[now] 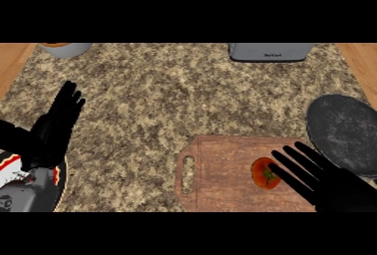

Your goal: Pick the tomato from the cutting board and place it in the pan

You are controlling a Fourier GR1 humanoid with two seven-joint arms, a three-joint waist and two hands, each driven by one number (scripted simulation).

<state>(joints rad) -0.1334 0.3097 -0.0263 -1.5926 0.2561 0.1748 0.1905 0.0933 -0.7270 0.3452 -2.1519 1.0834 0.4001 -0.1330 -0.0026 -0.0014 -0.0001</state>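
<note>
Speckled granite in browns and greys covers the counter [169, 99]. On it lies a wooden cutting board [221, 174], grain running lengthwise, with a slot handle at its left end. A round red tomato [264, 174] with a green stem sits toward the board's right side. The right hand [324, 179] hovers just beside it, fingers straight and spread. A dark, matte round pan [344, 132] rests right of the board. The left hand [55, 127] stands open at the left edge, fingers up.
</note>
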